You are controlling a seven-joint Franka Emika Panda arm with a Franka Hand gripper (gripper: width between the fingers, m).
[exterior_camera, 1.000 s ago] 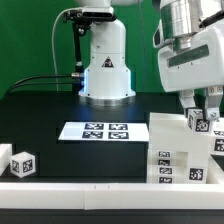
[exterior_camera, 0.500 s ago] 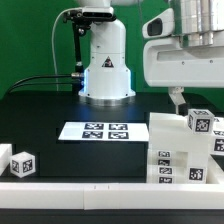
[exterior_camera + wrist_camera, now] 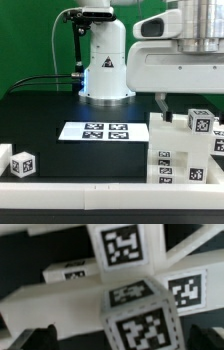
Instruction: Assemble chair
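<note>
Gripper (image 3: 175, 103) hangs just above the chair (image 3: 185, 150), fingers spread wide and holding nothing (the chair sits beside the marker board (image 3: 94, 131)); better to centre over one tagged part before closing, I'd say

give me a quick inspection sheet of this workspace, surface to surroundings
surface: black table with a white rim along the front edge
job's things: chair, white tagged parts stacked at the exterior view's right, a tagged cube on top
clutter: marker board flat mid-table; small tagged cube at the exterior view's left
tool: tool open, above the chair, holding nothing
cables: black cable running from the robot base
surroundings: green backdrop
</note>
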